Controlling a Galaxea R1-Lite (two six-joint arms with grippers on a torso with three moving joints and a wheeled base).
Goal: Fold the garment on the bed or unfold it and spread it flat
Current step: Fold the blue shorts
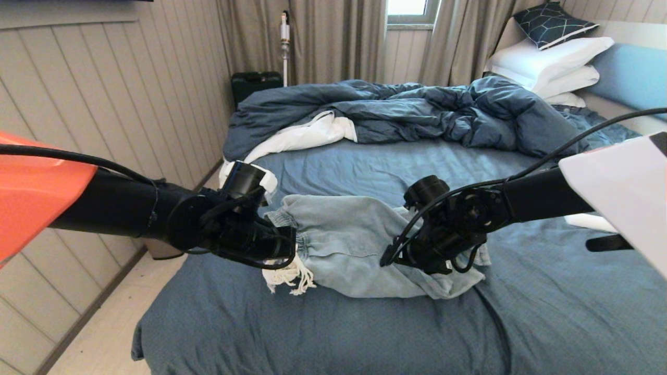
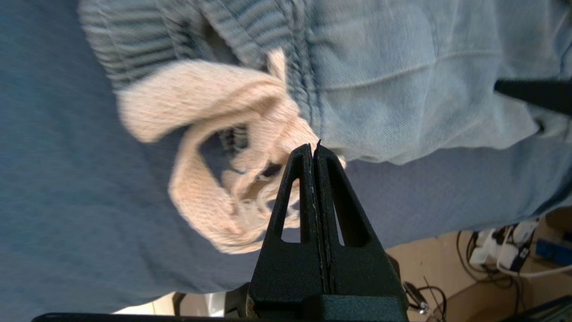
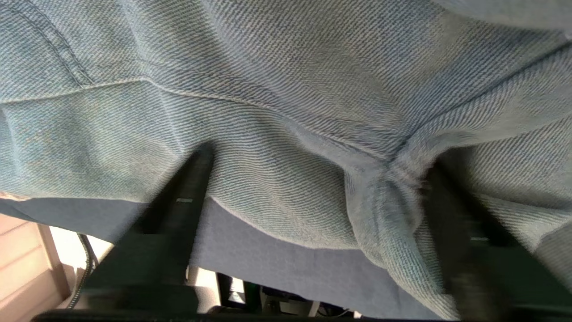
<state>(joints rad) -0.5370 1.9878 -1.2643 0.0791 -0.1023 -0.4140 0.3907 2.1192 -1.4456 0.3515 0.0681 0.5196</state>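
Observation:
The pale blue denim-look shorts lie bunched on the dark blue bed, waistband toward the left and white frayed drawstring trailing at the near left. My left gripper is at the waistband end. In its wrist view the left gripper is shut with nothing between its fingers, its tips at the shorts' edge beside the looped drawstring. My right gripper sits over the shorts' right part. It stands open, its fingers pressed into the denim with a fold between them.
A rumpled dark blue duvet with white lining fills the far half of the bed. White pillows and the light blue headboard are at far right. A panelled wall runs along the left, floor beside the bed.

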